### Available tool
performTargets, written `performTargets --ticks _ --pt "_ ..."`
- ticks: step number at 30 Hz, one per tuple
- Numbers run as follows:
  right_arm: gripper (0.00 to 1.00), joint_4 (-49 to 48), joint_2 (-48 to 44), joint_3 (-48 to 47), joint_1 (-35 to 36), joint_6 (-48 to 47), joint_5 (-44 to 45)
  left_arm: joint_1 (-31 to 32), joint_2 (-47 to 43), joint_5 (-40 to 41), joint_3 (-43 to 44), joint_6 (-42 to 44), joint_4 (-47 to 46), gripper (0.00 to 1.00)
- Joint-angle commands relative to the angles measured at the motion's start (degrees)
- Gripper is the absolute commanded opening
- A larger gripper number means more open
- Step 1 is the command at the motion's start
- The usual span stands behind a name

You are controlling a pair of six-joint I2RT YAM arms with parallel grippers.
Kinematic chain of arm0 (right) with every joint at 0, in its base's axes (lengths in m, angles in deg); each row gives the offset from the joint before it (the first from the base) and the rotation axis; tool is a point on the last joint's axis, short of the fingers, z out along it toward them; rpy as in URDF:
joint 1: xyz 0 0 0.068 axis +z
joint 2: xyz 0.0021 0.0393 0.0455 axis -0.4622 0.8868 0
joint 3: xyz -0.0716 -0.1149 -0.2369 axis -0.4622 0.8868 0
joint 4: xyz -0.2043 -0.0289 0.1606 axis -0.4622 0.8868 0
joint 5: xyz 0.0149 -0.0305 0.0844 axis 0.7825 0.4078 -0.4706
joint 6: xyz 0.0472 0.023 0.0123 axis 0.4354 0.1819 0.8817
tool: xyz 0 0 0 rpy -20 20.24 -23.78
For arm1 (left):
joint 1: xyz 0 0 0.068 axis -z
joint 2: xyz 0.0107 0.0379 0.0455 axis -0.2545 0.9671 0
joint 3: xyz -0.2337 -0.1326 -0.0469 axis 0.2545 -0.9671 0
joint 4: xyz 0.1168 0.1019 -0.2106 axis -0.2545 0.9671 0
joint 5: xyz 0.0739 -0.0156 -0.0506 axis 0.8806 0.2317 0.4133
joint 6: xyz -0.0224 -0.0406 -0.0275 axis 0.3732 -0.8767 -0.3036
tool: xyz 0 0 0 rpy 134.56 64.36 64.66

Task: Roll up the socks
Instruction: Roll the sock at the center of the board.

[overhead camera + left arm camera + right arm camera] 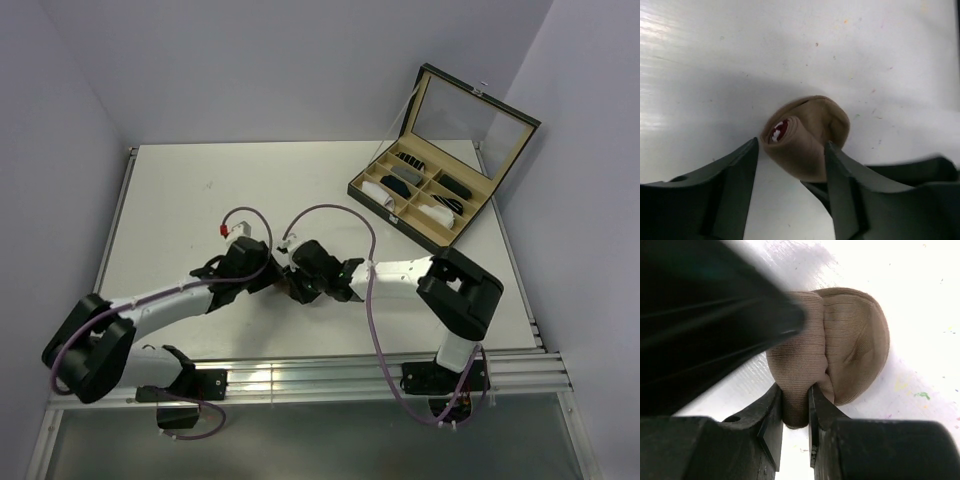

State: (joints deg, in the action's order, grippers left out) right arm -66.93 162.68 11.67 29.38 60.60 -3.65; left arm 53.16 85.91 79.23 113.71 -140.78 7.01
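Desk (715,60): you've 1 tan sock (815,125), rolled.
L end effector (792,144): released.
R end effector (796,389): pinching tan sock.
L-wrist only: striped cuff (778,131).

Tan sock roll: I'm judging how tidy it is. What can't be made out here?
- Left wrist: tan sock roll, lower right side behind the left fingers.
- Right wrist: its left side behind a blurred dark shape.
- Top view: roll hidden under left and right fingers; box contents too small.
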Motion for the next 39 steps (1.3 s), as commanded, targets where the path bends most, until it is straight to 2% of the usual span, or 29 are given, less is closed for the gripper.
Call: performTargets --ticks 1,5,10,18,27,28,30,31,33,34,35,37,38,39 --pt "0.0 7.34 2.97 -0.7 -3.37 5.41 -13.29 0.52 -6.93 4.29 -3.23 -4.53 0.84 0.62" --pt "0.0 5.85 6.57 -2.19 -7.06 7.7 -25.84 0.52 -14.93 5.53 -7.89 -8.3 -1.01 0.71" --pt "0.0 3.74 10.97 -3.51 -9.88 11.65 -34.57 0.61 -16.27 3.86 -11.94 -9.63 -5.49 0.74" --pt "0.0 0.59 15.8 -3.95 -13.75 16.75 -41.87 0.7 -9.42 3.59 -15.1 -15.51 -10.58 0.67" --pt "0.0 -2.06 16.42 -2.63 -14.8 20.27 -43.89 0.61 -5.19 4.74 -15.37 -16.84 -12.96 0.58" --pt "0.0 -2.5 16.42 -2.55 -14.8 20.62 -44.07 0.7 -4.58 4.82 -15.37 -16.84 -13.05 0.51" --pt "0.0 -3.91 16.42 -1.93 -14.8 21.15 -44.34 0.7 -3.96 4.83 -15.02 -16.75 -12.53 0.45" --pt "0.0 -4.78 15.9 -1.32 -14.8 21.42 -44.34 0.7 -3.44 5.0 -14.84 -16.49 -11.83 0.37" --pt "0.06 -5.32 14.67 -0.53 -14.8 20.81 -42.5 0.7 -3.0 5.35 -14.23 -16.14 -10.86 0.27" --pt "0.1 -5.4 13.62 0.17 -14.8 20.19 -41.8 0.7 -2.65 5.44 -13.97 -15.44 -10.07 0.17" --pt "0.19 -5.49 11.61 0.61 -14.8 19.49 -40.31 0.61 -2.47 5.53 -13.7 -15.17 -9.54 0.12" --pt "0.3 -4.97 9.05 1.84 -14.72 17.03 -38.46 0.7 -1.94 5.53 -12.56 -13.95 -8.49 0.04" --pt "0.38 -4.27 6.25 1.94 -14.63 15.89 -36.88 0.7 -1.77 5.44 -12.12 -13.5 -7.44 0.01" --pt "0.41 -3.48 4.75 2.28 -14.46 13.36 -33.21 0.7 -1.5 5.35 -11.25 -12.98 -6.9 0.0"
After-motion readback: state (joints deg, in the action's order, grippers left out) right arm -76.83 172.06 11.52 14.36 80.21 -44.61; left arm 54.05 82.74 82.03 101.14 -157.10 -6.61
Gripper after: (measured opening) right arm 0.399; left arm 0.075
